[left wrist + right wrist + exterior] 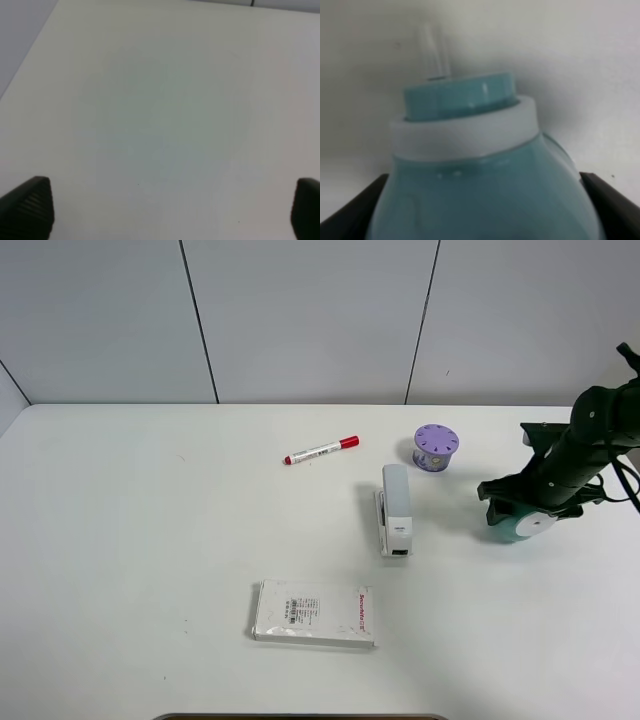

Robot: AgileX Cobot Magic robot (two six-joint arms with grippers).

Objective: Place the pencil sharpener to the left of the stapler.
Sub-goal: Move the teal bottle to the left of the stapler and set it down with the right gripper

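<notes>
The teal pencil sharpener (527, 526) with its white round face is at the right of the table, well to the right of the stapler (395, 508). My right gripper (520, 506) is shut on its body from above. In the right wrist view the sharpener (470, 165) fills the picture between the two black fingers (610, 202). I cannot tell whether it rests on the table or hangs just above it. The pale grey-and-white stapler lies lengthwise near the table's middle. My left gripper (167, 210) is open over bare tabletop, and its arm does not show in the high view.
A red-capped marker (322, 451) lies behind and left of the stapler. A purple round disc with holes (436, 447) stands behind it to the right. A flat white packet (314, 613) lies near the front. The white table (150, 540) shows bare surface at the left.
</notes>
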